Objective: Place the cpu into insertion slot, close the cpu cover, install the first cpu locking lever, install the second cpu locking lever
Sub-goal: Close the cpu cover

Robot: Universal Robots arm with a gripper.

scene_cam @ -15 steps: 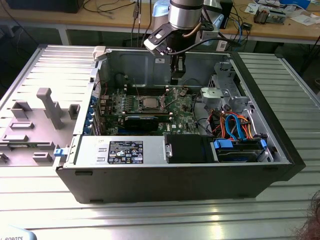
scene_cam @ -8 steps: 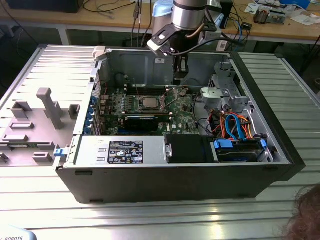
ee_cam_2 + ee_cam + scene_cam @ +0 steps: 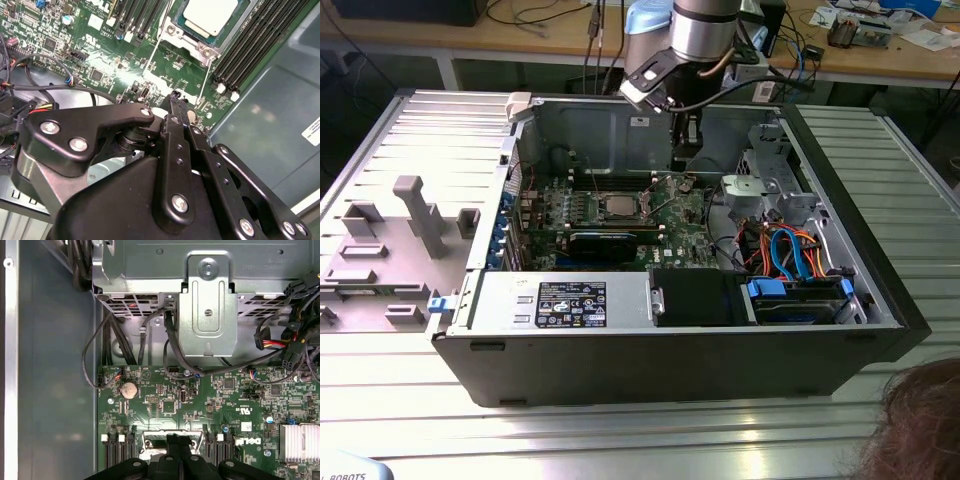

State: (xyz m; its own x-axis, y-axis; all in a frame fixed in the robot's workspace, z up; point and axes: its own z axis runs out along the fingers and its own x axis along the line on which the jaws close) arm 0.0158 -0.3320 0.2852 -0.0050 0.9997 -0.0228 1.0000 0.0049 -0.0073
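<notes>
Hair (image 3: 920, 420): a person's head, cut off at the picture's corner, nearest the camera and well apart from the slot (image 3: 171, 31).
Label (image 3: 572, 304): black-and-white sticker with print too fine to make out, on the grey box (image 3: 500, 300) between the slot and the case's near wall.
Cables (image 3: 790, 250): orange and blue bundle, to the exterior view's right of the slot.
Cpu (image 3: 210, 15): silver top up, seated in the slot.
Cover (image 3: 222, 40): lies down around the cpu.
Levers (image 3: 151, 56): thin wires raised, sticking out from the slot's end toward the bracket; they are not hooked.
Gripper (image 3: 176, 100): black fingers pressed together with nothing between them, over the board (image 3: 165, 400) just beside the slot; in the first wrist view its linkage hides most of the slot.
Board: green, with white lettering and a coin cell (image 3: 129, 389).
Bracket (image 3: 207, 305): bare metal, beyond the board from the slot, with black cables under it.
Bench (image 3: 880, 50): wooden, farthest from the slot, its clutter too small to tell.
</notes>
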